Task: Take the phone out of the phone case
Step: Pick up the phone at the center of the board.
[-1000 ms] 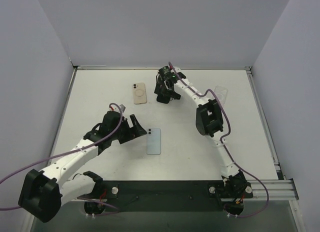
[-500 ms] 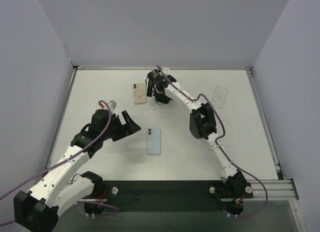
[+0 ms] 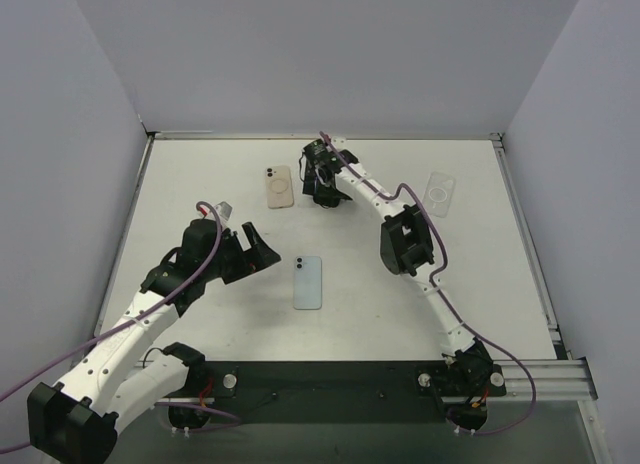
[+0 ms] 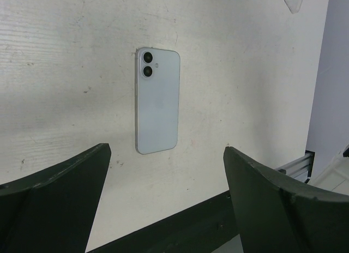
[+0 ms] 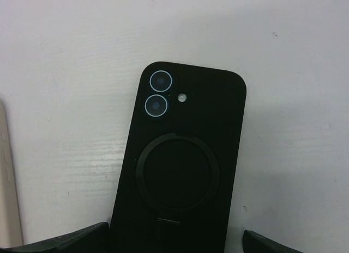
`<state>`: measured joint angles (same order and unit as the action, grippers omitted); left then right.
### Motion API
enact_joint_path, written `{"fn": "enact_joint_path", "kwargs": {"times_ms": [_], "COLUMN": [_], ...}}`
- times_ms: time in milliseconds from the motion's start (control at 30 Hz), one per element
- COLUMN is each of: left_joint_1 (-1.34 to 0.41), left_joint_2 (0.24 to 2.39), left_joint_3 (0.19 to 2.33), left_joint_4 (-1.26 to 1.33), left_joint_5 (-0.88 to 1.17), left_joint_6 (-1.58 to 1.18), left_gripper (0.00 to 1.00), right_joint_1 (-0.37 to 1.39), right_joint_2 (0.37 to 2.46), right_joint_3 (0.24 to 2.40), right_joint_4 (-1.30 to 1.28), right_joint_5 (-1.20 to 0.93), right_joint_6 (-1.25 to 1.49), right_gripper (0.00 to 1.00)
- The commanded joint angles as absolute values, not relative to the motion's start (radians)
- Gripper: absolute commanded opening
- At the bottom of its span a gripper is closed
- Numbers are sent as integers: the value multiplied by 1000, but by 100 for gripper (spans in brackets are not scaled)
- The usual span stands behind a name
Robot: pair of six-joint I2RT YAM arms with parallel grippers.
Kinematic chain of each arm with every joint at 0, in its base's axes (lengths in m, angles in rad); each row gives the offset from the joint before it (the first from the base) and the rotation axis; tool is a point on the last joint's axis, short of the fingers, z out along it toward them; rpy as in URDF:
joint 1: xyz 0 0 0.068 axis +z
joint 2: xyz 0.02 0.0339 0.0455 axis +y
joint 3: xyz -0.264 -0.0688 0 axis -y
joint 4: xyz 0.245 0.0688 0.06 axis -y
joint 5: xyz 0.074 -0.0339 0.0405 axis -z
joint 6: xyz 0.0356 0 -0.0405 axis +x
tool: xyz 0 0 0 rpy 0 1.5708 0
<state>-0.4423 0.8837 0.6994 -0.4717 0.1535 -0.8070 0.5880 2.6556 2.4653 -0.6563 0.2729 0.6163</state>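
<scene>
A phone in a black case (image 5: 182, 166) with a ring on its back lies camera side up on the white table. My right gripper (image 5: 177, 243) is open and low over it, one finger on each side of its lower end. In the top view the right gripper (image 3: 322, 181) is at the far back and hides the black case. My left gripper (image 3: 264, 252) is open and empty, left of a bare light-blue phone (image 3: 308, 282). That phone also shows in the left wrist view (image 4: 157, 100), beyond the left gripper (image 4: 166, 152).
A phone in a beige case (image 3: 278, 187) lies just left of the right gripper; its edge shows in the right wrist view (image 5: 7, 176). An empty clear case (image 3: 440, 194) lies at the back right. Grey walls enclose the table on three sides.
My left arm has drawn back to the left, away from the blue phone. My right gripper has come down slightly over the black-cased phone.
</scene>
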Motion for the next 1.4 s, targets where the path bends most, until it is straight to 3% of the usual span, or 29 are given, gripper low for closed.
{"fn": "enact_joint_path", "kwargs": {"times_ms": [0,133,433,467,633,1000,1133,1367], "left_joint_1": [-434,-433,-407,-396,-345,-321,-360,-482], "left_joint_2": [870,865,934,975,1119,1446,1555,1732], "left_joint_3": [724,721,683,686,755,893,940,1086], "left_joint_4": [-465,-463,-374,-376,-373,-118,-31,-15], "left_joint_5": [166,166,215,215,261,504,554,549], "left_joint_6": [-804,-804,-847,-847,-825,-968,-1043,-1106], "left_gripper": [96,96,96,96,96,91,89,88], "right_joint_1": [569,555,546,546,543,466,428,410], "right_joint_2": [2665,2642,2507,2476,2367,1959,1849,1727], "right_joint_3": [2470,2435,2260,2238,2085,1415,1275,1146], "right_joint_4": [-735,-733,-698,-693,-661,-391,-325,-278], "right_joint_5": [259,250,221,222,206,-124,-233,-396], "right_joint_6": [618,620,577,572,538,557,563,554], "right_gripper": [100,100,54,44,21,10,4,2]}}
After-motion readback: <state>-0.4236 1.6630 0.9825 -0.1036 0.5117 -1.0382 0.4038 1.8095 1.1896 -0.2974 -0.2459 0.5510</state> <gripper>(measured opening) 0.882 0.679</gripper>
